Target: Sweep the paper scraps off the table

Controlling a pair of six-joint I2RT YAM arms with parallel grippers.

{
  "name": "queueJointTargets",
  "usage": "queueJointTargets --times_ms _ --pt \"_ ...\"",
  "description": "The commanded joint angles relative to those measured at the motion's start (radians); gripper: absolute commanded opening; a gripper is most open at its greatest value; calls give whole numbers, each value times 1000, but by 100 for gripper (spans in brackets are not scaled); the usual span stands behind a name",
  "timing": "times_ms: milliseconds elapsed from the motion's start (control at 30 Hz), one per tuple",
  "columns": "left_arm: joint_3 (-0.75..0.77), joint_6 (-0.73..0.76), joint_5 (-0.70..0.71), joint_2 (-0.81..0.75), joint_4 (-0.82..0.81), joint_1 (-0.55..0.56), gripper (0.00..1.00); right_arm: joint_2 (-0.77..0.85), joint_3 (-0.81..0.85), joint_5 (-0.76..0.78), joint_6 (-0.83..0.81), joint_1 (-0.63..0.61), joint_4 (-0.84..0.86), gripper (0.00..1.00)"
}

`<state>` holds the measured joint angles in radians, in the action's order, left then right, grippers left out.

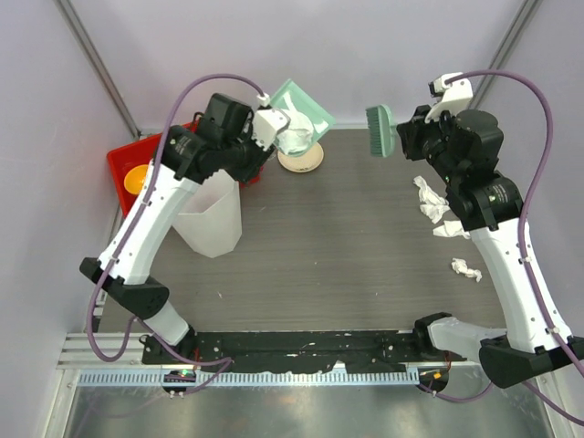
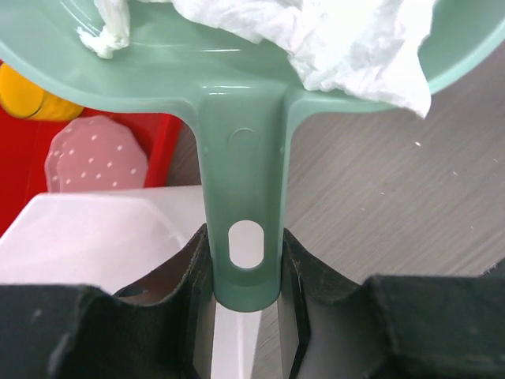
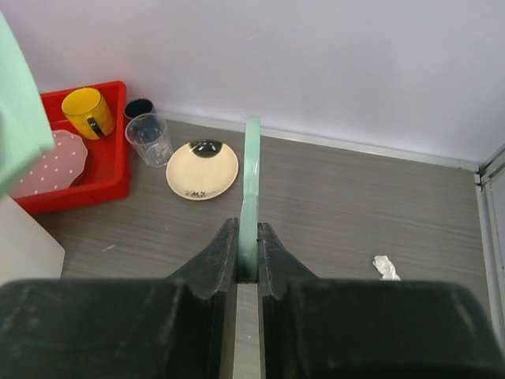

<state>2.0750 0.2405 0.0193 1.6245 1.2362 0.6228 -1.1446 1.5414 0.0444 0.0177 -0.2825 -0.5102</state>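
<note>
Paper scraps [image 1: 427, 196], crumpled white wads, lie on the right side of the grey-brown wood-grain table [image 1: 347, 246]; more fill the mint-green plastic dustpan [image 1: 308, 108] held near the middle, at the back, its handle clamped in the left gripper [image 2: 245, 268]. Right gripper [image 3: 248, 245] is closed tight on a green bristle brush [image 1: 380, 130].

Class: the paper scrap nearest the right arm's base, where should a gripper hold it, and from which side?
Probably pinch the paper scrap across its narrow middle, coming straight down: it lies low and crumpled on the table, longer left to right, apart from the other scraps.
</note>
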Motion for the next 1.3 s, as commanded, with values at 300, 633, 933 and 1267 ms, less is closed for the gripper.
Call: queueJointTargets --times_ms 300,633,933,1267 --pt "41 12 189 -195 85 -305 0 2 -12 -92 2 -1 33 1" --pt "-229 307 637 -386 98 -376 0 0 -35 -178 14 -1 68 1" --pt "-450 768 904 -465 -211 -368 0 8 -52 -210 21 -1 87 1" --pt "-515 1160 861 -546 -244 -285 0 17 -61 -207 14 -1 95 1"
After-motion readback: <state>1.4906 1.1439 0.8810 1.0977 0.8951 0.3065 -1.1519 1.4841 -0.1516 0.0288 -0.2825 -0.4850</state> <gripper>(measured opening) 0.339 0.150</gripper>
